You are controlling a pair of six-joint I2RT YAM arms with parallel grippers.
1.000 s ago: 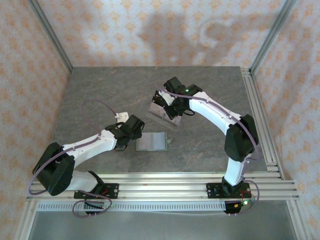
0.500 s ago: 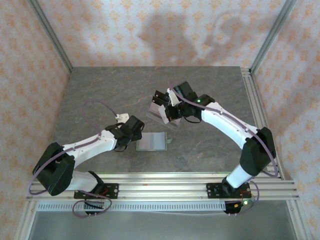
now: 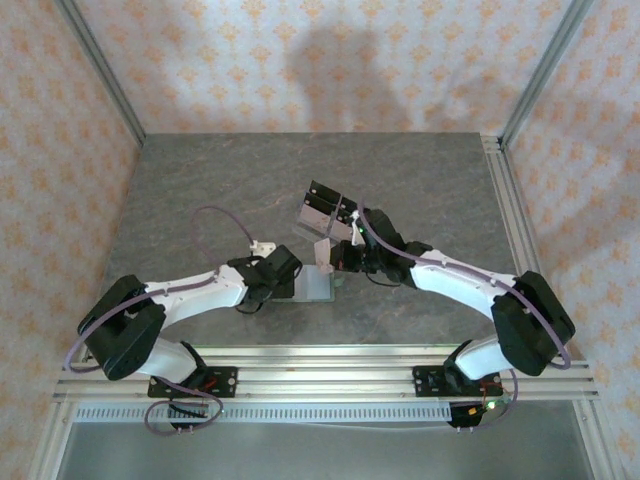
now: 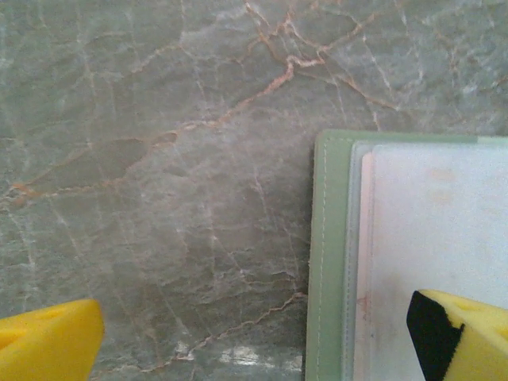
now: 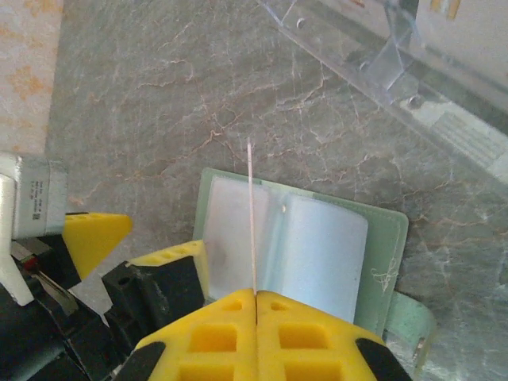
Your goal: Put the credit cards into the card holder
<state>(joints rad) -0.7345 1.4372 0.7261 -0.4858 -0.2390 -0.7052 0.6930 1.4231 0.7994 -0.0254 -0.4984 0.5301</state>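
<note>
The right gripper (image 5: 255, 295) clenches a card (image 5: 252, 214) on edge above the holder (image 5: 386, 238). The left gripper (image 4: 254, 337), released, straddles the holder's 9 o'clock edge.

We see a table (image 4: 159, 198) with the look of grey-green stone, smooth, veined in pink and carrying a faint sheen, edged by rails (image 3: 330, 360) of bare brushed metal. The card holder (image 4: 325, 262) looks like soft matt leather, sage green with a stitched edge, its inner pockets a cloudy, slightly glossy plastic film, while the card (image 5: 252, 214), seen edge-on, is thin and pale. The fingers (image 4: 48, 345) of the left gripper (image 4: 254, 349) and of the right gripper (image 5: 255, 295) are matt yellow plastic, one with a black foam-like pad, and the stand (image 5: 389, 48) is clear glossy plastic.
</note>
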